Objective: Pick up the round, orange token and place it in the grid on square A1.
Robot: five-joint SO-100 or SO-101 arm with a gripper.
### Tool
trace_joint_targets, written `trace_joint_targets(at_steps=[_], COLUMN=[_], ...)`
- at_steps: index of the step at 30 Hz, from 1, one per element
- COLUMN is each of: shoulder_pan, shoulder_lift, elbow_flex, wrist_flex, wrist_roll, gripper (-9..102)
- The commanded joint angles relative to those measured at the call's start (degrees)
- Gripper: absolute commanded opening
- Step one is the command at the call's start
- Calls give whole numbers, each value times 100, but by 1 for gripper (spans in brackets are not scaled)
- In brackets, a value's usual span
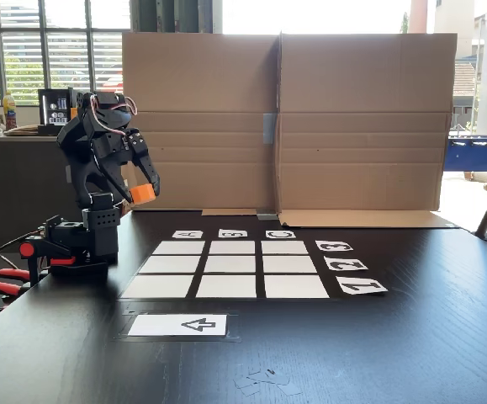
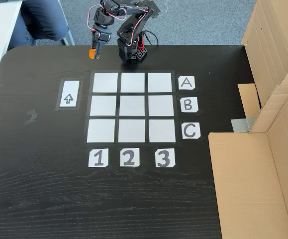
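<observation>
My black gripper [image 1: 145,190] hangs in the air left of the grid [image 1: 233,266], shut on the small orange token [image 1: 141,194]. From above, the gripper [image 2: 94,49] and token [image 2: 92,53] sit just past the grid's [image 2: 132,107] top-left corner, near the arm's base. Square A1 [image 2: 105,82] is the top-left cell there, in line with the "A" card [image 2: 186,82] and the "1" card [image 2: 98,158]. From the side, square A1 [image 1: 157,286] is the near-left cell, and it lies bare.
A white arrow card [image 2: 68,94] lies beside the grid, close to A1. Cardboard walls [image 1: 285,118] close off the far side. Red clamps [image 1: 7,282] hold the arm's base [image 2: 132,51]. A seated person's legs [image 2: 42,20] are beyond the table corner. Paper scraps [image 1: 264,380] lie near the front edge.
</observation>
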Motion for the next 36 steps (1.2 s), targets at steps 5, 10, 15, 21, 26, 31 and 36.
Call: trace_joint_targets(at_steps=[5,10,15,21,26,31,36], shoulder_pan=[-343,-413,-413,-466,-501,-554,-554], shoulder_lift=[105,-70,-360,-835,-1248,-1582,-1925], elbow_flex=[923,1450,1863,2057,2101,2118,2162], wrist_flex=[-290,-677,-1187,-1591,-1907,-2127,-2408], wrist_roll=[-44,-44,-53,-62,-62,-62,-62], gripper=[11,11,11,11,11,11,11])
